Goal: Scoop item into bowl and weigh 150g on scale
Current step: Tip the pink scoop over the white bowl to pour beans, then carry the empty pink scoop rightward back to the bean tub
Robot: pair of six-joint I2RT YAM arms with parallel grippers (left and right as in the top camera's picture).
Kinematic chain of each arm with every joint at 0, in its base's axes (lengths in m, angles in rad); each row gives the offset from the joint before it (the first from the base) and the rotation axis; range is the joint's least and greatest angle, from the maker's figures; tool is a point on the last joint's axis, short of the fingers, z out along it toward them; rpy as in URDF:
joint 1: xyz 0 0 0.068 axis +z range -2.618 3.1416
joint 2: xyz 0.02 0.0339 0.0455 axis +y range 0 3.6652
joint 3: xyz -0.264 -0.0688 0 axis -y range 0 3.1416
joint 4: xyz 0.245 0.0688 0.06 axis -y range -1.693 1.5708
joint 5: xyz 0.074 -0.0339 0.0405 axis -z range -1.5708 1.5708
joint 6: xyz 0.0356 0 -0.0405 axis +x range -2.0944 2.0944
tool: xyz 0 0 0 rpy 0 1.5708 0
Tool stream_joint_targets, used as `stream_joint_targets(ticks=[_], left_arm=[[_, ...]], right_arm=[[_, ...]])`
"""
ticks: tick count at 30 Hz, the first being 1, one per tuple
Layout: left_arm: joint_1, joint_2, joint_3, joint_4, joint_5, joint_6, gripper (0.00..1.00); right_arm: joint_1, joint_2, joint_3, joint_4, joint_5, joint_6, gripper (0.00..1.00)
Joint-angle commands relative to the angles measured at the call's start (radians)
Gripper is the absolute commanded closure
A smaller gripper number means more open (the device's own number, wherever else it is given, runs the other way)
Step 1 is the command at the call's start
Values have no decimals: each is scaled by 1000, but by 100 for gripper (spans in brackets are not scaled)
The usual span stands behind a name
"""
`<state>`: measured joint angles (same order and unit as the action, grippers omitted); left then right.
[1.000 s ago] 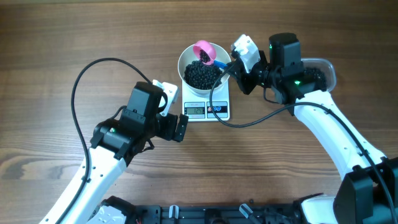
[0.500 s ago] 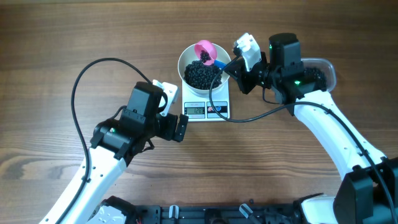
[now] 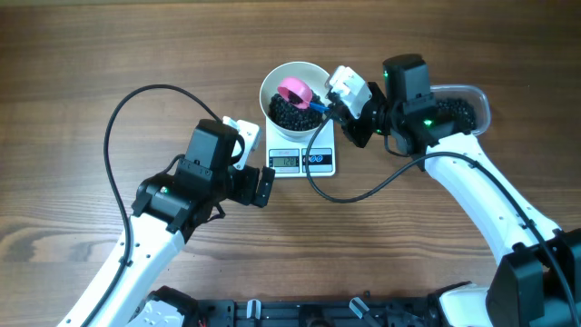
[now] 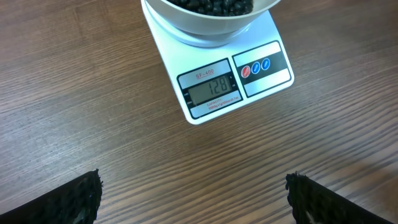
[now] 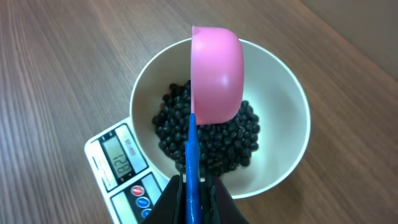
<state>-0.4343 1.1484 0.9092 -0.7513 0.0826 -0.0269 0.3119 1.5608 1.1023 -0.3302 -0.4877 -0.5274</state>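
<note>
Your right hand [image 5: 191,190] is clamped narrow on the thin blue handle of a pink plastic scoop [image 5: 216,74]. The scoop is held over the bowl [image 5: 283,118]. It is tipped so that its smooth, rounded back faces the wrist camera. You cannot tell from these views whether its lip touches the heap below.

The bowl is round, white and plain, with a glossy inner wall. It sits on the scale [image 4: 230,78] and overhangs the platform's far part. Inside it lie the black beans [image 5: 230,140], small, round and slightly shiny. They form a grainy layer that covers the floor of the bowl and leaves the upper wall bare.

The scale is a flat white rectangle with rounded corners. Its grey display [image 4: 208,88] reads 128 in the left wrist view. Beside the display sit three small round buttons [image 4: 255,67], one red and two blue, on a dark panel.

Your left hand [image 4: 194,202] stands wide and holds nothing. Its dark, rough-textured fingers [image 4: 74,202] show at the two lower corners of its own view. It hovers over the bench [image 3: 91,54], just in front of the scale's display edge. The bench is brown wood with a pronounced streaked grain.

A clear rounded plastic tub [image 3: 478,98] lies beyond the right arm, well apart from the scale, with more dark beans visible in it.
</note>
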Motion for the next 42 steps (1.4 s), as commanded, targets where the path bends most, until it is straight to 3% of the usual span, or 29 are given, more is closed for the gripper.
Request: stream_joint_targets(ticks=[1,6,11,14,19,25,31,33,37,42], left_arm=[[5,4,-6,3,-6,13,0],[5,4,-6,3,-6,12,0],[5,4,-6,3,-6,13,0],[5,4,-6,3,-6,12,0],[5,4,-6,3,-6,13,0],[5,4,-6,3,-6,12,0],[5,4,-6,3,-6,12,0],[5,4,-6,3,-6,12,0],[5,4,-6,3,-6,13,0],[5,4,-6,3,-6,13,0]], right_arm=[[2,14,2,44,16,132,96],[2,14,2,99,16,286,96],[2,14,2,108,16,323,96],[2,14,2,102,16,293,96],[6,14,2,21,29,-24,96],[6,14,3,40,50,-18,96],[6,12,3,158,45,169,96],[6,12,3,164,40,137,96],[6,12,3,114,127,-79,96],[6,8,3,126,108,24,96]])
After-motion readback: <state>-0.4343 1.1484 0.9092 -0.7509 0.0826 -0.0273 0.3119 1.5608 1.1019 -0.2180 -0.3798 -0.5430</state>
